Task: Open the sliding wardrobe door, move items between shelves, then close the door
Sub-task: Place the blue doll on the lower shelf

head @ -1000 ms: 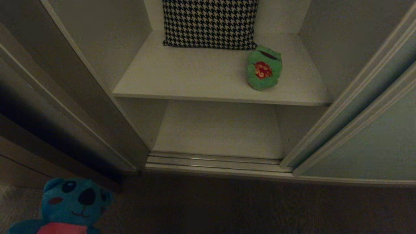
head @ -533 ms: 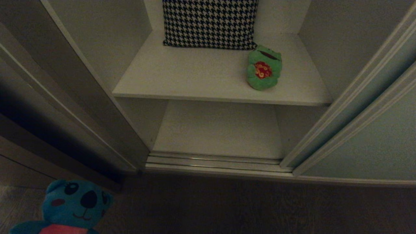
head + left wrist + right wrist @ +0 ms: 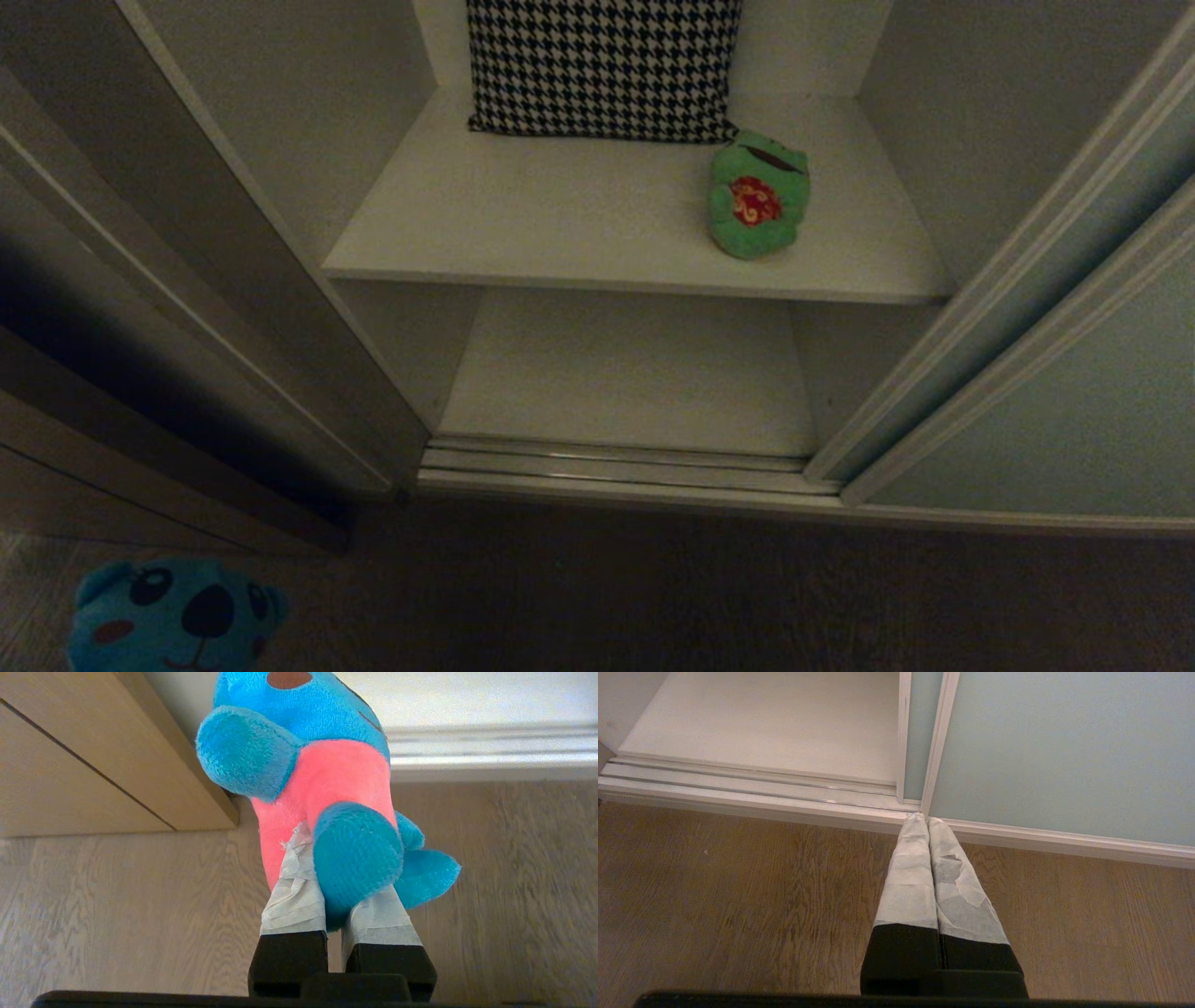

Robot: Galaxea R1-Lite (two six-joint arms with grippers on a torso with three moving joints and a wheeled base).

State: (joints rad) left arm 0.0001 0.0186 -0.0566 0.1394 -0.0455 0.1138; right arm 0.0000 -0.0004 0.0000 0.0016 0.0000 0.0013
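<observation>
The left gripper (image 3: 336, 891) is clenched on the blue plush toy (image 3: 322, 779): its two taped fingers (image 3: 294, 896) pinch the toy low down, one finger against the pink-red belly, the other hidden partly behind a blue foot. The toy rises from the fingertips, head farthest from them, above the wooden floor (image 3: 117, 905). In the head view only its blue face (image 3: 173, 616) shows, at the lower left corner, in front of the dark brown side panel (image 3: 140, 373) and outside the wardrobe. Beyond the toy, past the fingertips, lie the brown panel's foot (image 3: 93, 765) and the pale bottom rail (image 3: 490, 751).

The right gripper (image 3: 928, 819) is clenched on nothing, its taped fingers (image 3: 910, 882) pressed flat together. Their tips point at the foot of the sliding wardrobe door (image 3: 1055, 742), just where its thin beige frame meets the bottom rail (image 3: 752, 788); whether they touch the rail I cannot quite tell. The lower shelf (image 3: 775, 718) lies to one side, beyond the tips.

In the head view the wardrobe stands open, with the pale grey-green door (image 3: 1074, 411) slid to the right. The green frog plush (image 3: 758, 198) lies on the upper shelf (image 3: 523, 215), toward its right side, just beside the lower corner of the houndstooth pillow (image 3: 602, 65) that leans at the back. The lower shelf (image 3: 635, 373) is bare.
</observation>
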